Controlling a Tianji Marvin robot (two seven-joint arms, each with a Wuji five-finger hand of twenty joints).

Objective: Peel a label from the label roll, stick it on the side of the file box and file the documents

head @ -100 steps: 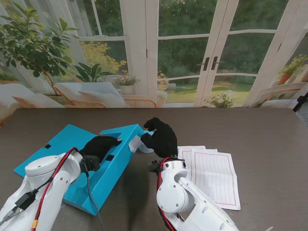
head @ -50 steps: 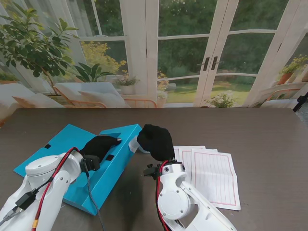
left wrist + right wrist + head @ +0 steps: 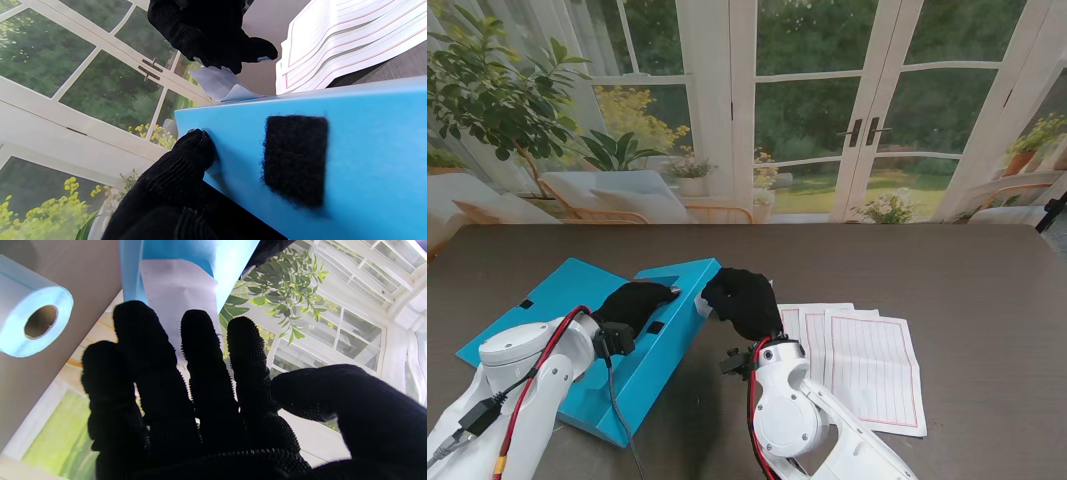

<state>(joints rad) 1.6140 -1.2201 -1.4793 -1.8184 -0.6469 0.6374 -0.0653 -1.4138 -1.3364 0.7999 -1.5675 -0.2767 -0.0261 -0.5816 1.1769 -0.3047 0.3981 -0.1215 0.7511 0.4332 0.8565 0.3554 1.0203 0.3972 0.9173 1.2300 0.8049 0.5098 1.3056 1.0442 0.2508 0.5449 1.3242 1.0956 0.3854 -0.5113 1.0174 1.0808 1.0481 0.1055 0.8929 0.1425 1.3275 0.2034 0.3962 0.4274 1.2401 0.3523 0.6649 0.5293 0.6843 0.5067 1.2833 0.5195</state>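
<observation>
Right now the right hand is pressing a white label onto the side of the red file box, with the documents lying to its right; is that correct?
Nearly: the file box is blue, not red, as the stand view shows. The right hand is pressing the white label onto its side, documents to its right.

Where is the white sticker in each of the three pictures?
Stand view: hidden under the right hand, at the blue file box's right side.
Left wrist view: the label curls off the box's edge, just under the right hand's fingertips.
Right wrist view: the label lies on the blue side, beyond the fingers.
Shared landmark: the blue file box.
</observation>
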